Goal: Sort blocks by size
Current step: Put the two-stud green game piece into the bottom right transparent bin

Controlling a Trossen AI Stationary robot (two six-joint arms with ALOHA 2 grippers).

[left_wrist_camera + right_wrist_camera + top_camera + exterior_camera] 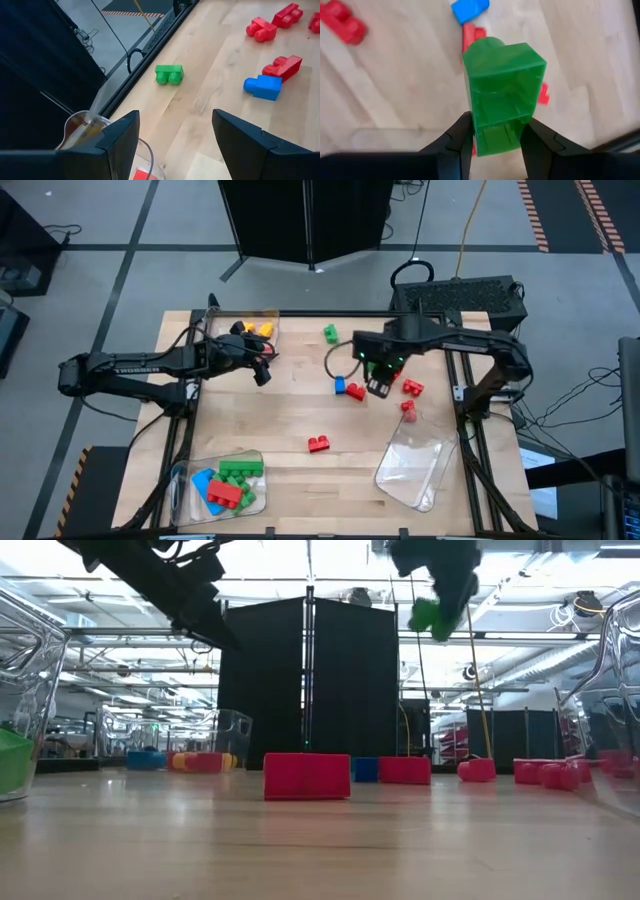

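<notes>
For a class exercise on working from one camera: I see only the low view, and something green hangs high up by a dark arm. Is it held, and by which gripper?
Observer: Yes. The right wrist view shows the right gripper shut on a green block.
Operator: Is the left gripper carrying anything?
Observer: No. Its wrist view shows the left gripper open, with nothing between its fingers.
Operator: Where might the green block go?
Observer: From above, the front-left tray already holds larger green blocks with a red and a blue one, so this smaller one probably goes in the front-right tray.
</notes>
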